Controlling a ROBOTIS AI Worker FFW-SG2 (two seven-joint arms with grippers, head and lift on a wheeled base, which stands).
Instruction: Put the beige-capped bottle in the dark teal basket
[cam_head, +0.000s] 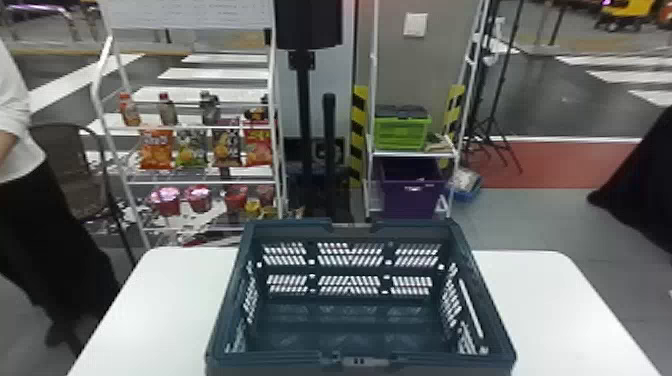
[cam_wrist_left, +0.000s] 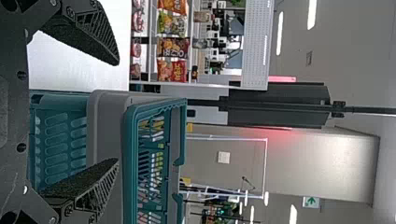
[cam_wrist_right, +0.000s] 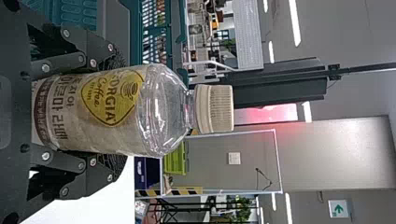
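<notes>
Head view: dark teal basket (cam_head: 360, 362) on white table (cam_head: 545, 305), midway between the far left and far right corners; printed snack bags (cam_head: 156, 147) on the rack (cam_head: 200, 127) behind. Left wrist view: left gripper (cam_wrist_left: 116, 112) has its jaws wide apart, basket beyond them. Right wrist view: right gripper (cam_wrist_right: 117, 109) is clamped around the beige-capped bottle (cam_wrist_right: 163, 109), cap up, outside the basket; exact spot over the table, can't tell. Pale label (cam_wrist_right: 70, 114), yellow emblem with dark lettering, more print alongside, dark band at the base. Wall sign (cam_wrist_right: 338, 209) has a green arrow.
</notes>
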